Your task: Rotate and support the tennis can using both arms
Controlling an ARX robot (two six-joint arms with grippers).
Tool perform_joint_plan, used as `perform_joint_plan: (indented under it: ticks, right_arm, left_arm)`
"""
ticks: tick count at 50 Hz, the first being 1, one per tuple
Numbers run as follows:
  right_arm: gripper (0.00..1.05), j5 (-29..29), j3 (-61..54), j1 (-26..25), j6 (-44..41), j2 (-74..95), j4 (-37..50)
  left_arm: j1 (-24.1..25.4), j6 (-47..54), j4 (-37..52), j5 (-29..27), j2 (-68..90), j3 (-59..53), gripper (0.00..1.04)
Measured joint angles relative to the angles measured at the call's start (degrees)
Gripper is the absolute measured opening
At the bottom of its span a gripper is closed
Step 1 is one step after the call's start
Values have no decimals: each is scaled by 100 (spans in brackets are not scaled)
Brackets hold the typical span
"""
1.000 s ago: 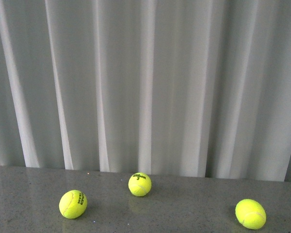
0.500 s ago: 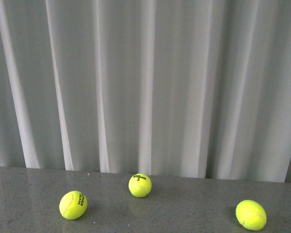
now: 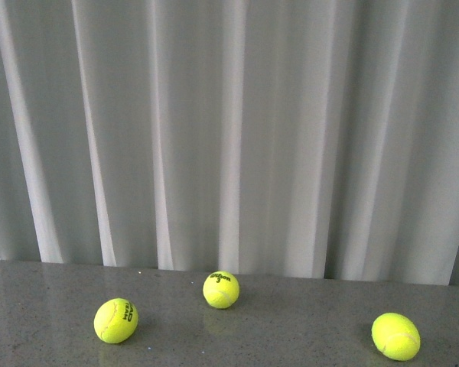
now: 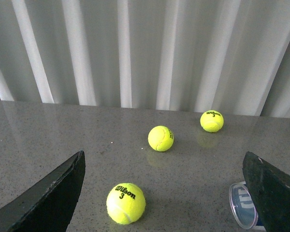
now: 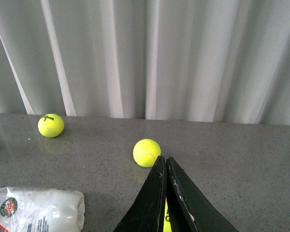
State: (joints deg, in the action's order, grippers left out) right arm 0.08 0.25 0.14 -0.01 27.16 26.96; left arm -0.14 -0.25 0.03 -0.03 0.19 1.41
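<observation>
Left tool (image 4: 164,193) gapes wide, empty; the can (image 4: 242,208) lies on the tabletop (image 4: 87,135) beside one finger (image 4: 275,193). Right tool (image 5: 165,162) is pinched closed, apparently holding nothing. A one-sided nudge could roll the can away. Both wrist views crop the can; the front view misses it.

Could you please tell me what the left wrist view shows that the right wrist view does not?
Only the left wrist view: the left gripper open with its fingers wide apart, three tennis balls, and the clear round end of the tennis can. Only the right wrist view: the right gripper shut, and the can's crinkled side with its Roland Garros badge. Both: the can, tennis balls, the grey table and the white curtain.
</observation>
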Motion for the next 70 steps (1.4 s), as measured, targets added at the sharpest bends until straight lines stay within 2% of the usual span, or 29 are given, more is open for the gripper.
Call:
perform_joint_plan:
  ticks: [21,36,39,41,50,53,64,70]
  right_arm:
    - [3,0,0,0,0,-1292,-1252]
    - [3,-2,0,0,0,-1718,-1679]
    - [3,-20,2,0,-2,-2288,-2439]
    - [3,-15,2,0,0,-2514,-2647]
    - [3,-15,2,0,0,-2688,-2686]
    - [9,-17,2,0,-4,-2688,-2686]
    - [51,-15,2,0,-2,-2691,-2688]
    - [69,-17,2,0,-2,-2691,-2688]
  left_arm:
    - [0,0,0,0,0,0,98]
    - [0,0,0,0,0,0,98]
    - [0,0,0,0,0,0,98]
    - [0,0,0,-2,0,0,98]
    - [0,0,0,0,-4,0,98]
    - [0,0,0,0,-4,0,98]
    - [0,0,0,0,-7,0,98]
    - [0,0,0,0,-7,0,98]
